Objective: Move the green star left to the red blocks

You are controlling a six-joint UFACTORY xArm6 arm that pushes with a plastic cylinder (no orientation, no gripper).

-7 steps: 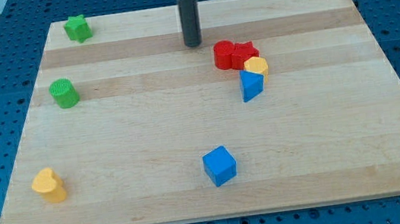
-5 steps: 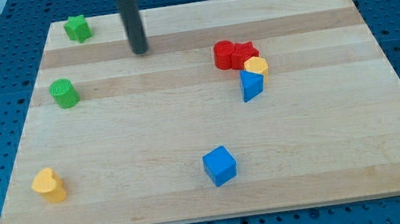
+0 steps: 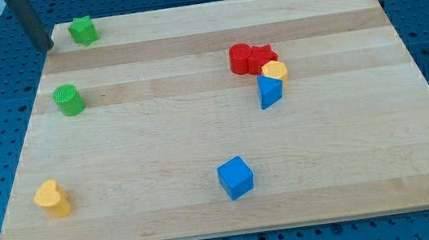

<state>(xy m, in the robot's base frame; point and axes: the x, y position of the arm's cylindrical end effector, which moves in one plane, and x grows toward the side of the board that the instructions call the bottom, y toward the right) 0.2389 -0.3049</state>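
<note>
Green star [image 3: 83, 29] sits just right of my tip [image 3: 45, 46], seemingly apart; no pincer shows.

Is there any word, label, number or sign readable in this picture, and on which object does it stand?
None: no text, number or sign shows anywhere.
The wooden board, the green star, the red blocks and the other blocks are plain.
My tip at the star's left is unmarked too.
</note>
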